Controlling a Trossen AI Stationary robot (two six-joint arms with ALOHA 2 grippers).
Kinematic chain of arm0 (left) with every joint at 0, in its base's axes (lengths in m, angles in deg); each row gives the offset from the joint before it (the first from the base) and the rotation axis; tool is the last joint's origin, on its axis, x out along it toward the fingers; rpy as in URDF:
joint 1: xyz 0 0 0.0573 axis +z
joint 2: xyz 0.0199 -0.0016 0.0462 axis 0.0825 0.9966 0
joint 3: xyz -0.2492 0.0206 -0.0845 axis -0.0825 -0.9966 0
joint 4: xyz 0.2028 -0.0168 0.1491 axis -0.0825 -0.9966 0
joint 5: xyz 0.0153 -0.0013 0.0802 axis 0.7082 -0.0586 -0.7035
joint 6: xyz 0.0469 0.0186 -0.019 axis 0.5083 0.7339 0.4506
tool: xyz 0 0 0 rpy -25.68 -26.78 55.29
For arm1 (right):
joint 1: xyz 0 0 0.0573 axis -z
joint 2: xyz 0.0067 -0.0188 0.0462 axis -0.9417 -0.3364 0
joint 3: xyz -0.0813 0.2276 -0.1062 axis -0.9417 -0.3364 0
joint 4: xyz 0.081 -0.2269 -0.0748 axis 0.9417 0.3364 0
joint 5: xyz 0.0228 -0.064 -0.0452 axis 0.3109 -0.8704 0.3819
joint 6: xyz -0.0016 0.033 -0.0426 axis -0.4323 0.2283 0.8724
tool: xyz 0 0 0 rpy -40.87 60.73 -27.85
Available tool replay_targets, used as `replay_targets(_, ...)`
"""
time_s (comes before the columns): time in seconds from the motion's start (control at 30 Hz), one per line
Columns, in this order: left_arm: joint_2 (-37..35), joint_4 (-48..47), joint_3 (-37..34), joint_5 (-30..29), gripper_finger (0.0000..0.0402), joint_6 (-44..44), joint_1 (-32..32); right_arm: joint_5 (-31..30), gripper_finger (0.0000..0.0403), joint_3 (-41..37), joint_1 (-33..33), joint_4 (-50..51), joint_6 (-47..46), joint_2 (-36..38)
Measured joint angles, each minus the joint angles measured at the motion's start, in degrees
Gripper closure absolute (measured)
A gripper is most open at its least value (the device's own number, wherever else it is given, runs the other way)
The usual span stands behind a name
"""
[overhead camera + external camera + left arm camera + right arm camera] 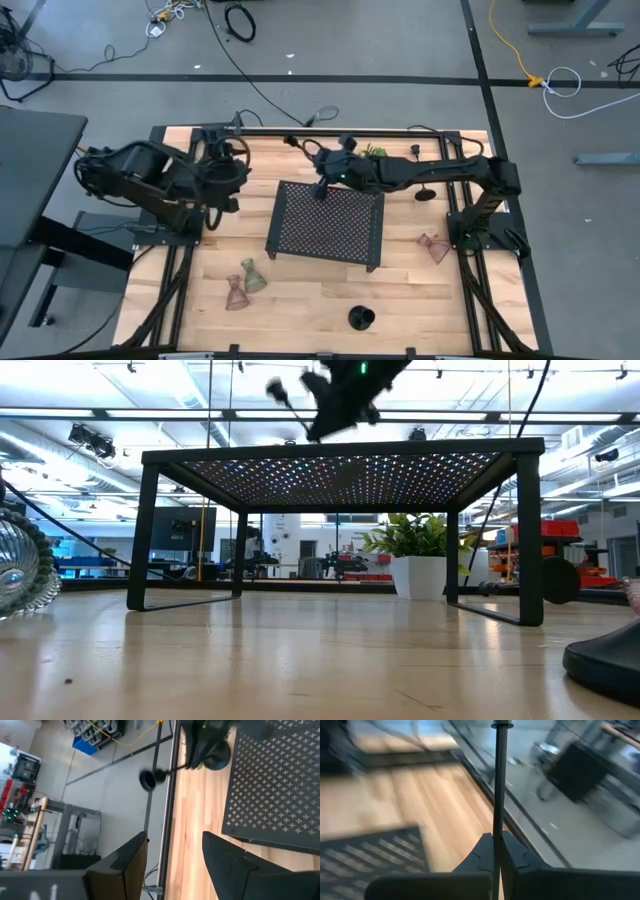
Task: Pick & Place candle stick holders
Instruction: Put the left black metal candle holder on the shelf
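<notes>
The right claw (322, 180) is clamped shut on the thin stem of a black candle holder (498, 795), held in the air above the far edge of the black perforated tray (328, 222). In the low view the claw and the holder hang over the tray's top. The left claw (172, 862) sits well left of the tray, its fingers parted with nothing between them. On the wooden surface (300, 300), a pinkish glass holder (235, 293) and a greenish glass holder (253, 277) lie near the tray's near-left corner. A short black cup (361, 318) stands nearer than the tray. Another glass holder (434, 246) lies right of it, and a black holder (425, 193) stands beyond that.
</notes>
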Motion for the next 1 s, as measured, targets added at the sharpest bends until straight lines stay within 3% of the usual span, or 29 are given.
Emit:
replay_targets(0.2, -2.23, -0.91, -0.12, 1.27, 0.0209, -2.89, 0.07, 0.90, 0.0401, 0.07, -5.94, -2.76, 1.63, 2.66)
replay_targets(0.4, -4.12, -1.11, -0.17, 4.54, 0.0209, -4.68, 0.14, -7.80, 0.0402, -3.39, -13.76, -4.71, 2.36, 9.07)
replay_targets(0.5, -4.92, -0.98, -0.17, 4.65, 0.0209, -5.71, 0.03, -12.28, 0.0402, -9.20, -17.23, -8.55, 1.03, 13.57)
replay_targets(0.7, -4.92, 0.51, -0.20, 4.67, 0.0209, -5.63, 0.03, -20.56, 0.0402, -25.12, -22.76, -26.14, 1.07, 22.87)
replay_targets(1.0, -4.86, 4.12, -0.58, 7.67, 0.0209, -5.60, 0.05, -24.49, 0.0402, -41.64, -25.77, -45.89, 0.22, 27.11)
